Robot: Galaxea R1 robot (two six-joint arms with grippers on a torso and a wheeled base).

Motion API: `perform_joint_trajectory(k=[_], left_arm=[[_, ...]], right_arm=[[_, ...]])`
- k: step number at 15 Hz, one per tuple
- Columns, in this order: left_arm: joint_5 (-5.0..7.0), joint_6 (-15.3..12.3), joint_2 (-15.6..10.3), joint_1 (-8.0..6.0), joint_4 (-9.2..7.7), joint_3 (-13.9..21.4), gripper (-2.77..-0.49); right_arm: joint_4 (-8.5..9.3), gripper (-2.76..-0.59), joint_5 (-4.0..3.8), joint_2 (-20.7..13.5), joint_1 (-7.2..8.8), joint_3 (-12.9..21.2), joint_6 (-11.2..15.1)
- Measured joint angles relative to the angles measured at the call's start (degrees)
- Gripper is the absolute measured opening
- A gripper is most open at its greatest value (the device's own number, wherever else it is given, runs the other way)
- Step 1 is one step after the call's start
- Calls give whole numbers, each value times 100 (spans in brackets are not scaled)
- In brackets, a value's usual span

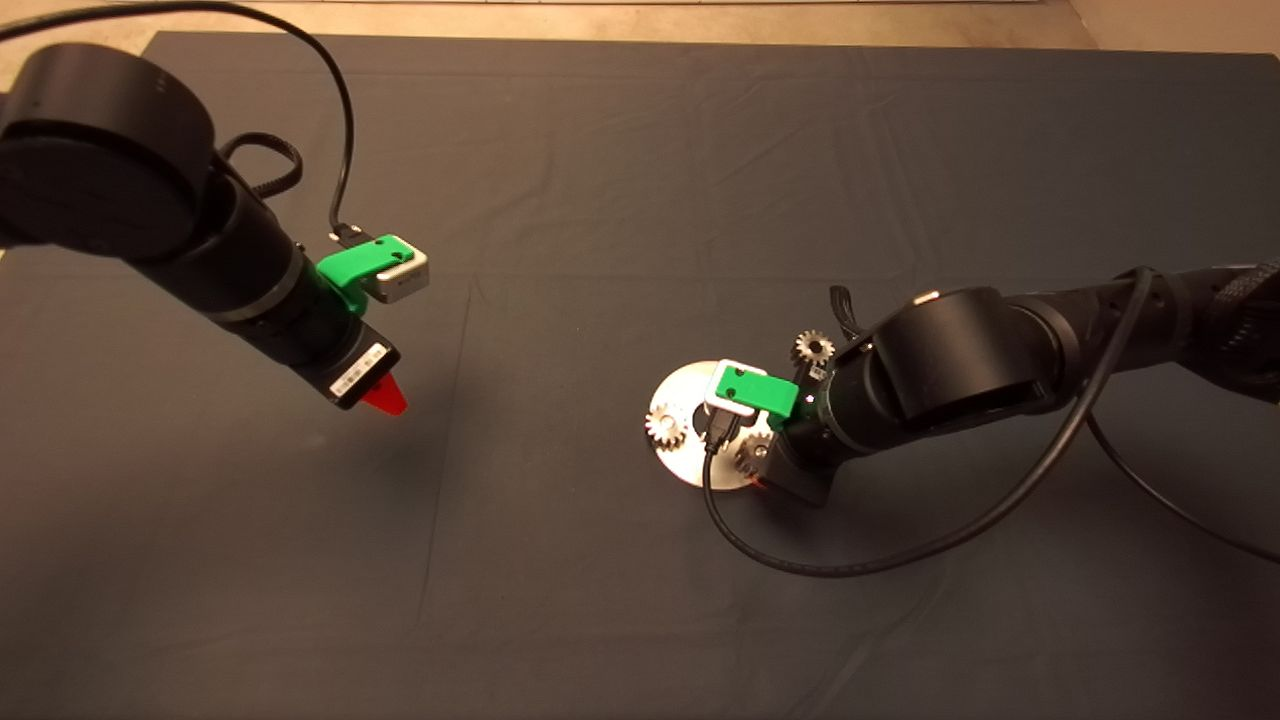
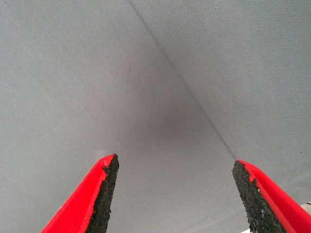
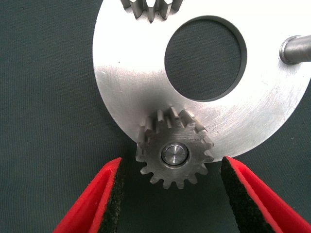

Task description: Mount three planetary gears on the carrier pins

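Note:
The silver disc (image 1: 690,385) lies right of the mat's centre. It carries one planetary gear (image 1: 665,425) on its left side and another (image 1: 748,455) at its near edge. A third gear (image 1: 814,348) lies on the mat just beyond the disc, beside the right arm. My right gripper (image 1: 757,478) hovers at the disc's near edge. In the right wrist view it (image 3: 171,162) is open, its fingers either side of the gear (image 3: 175,153) seated on a carrier pin, not touching it. One bare pin (image 3: 296,48) stands on the disc (image 3: 131,73). My left gripper (image 1: 385,400) is open and empty.
The left gripper (image 2: 174,162) hangs over bare mat at the left, away from the disc. A black cable (image 1: 850,570) loops over the mat in front of the right arm. A crease (image 1: 450,430) runs down the mat between the arms.

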Motion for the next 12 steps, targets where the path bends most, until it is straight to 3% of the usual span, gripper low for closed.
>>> perform_joint_trajectory(k=[4,9,12], left_arm=[[-66,0,0,-2,-2,0,-162],[-72,0,-2,-2,-2,0,-162],[-72,0,-2,-2,-4,0,-162]], right_arm=[[1,-191,35,-84,84,-144,-115],[1,-191,17,-318,466,-710,-652],[-2,-191,22,-483,586,-1130,-966]])
